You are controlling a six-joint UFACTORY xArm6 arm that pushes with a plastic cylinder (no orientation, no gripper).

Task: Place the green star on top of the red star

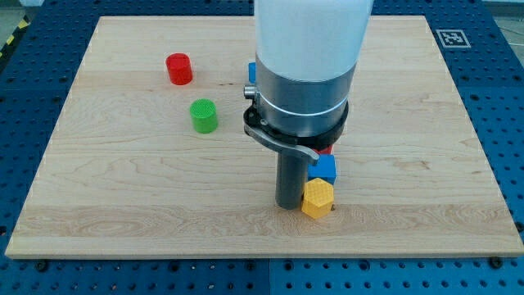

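Observation:
My tip [288, 205] rests on the wooden board [106, 197] just left of a yellow hexagonal block [318, 198], touching or nearly touching it. A blue cube [326, 168] sits right behind the yellow block. A sliver of a red block [326, 152] shows behind the blue cube, mostly hidden by the arm, so its shape cannot be made out. No green star shows; the arm's wide body covers the middle of the board.
A red cylinder [178, 69] stands at the view's upper left and a green cylinder [204, 115] just below and right of it. Another blue block [252, 72] peeks out at the arm's left edge. A marker tag [451, 37] lies at the top right corner.

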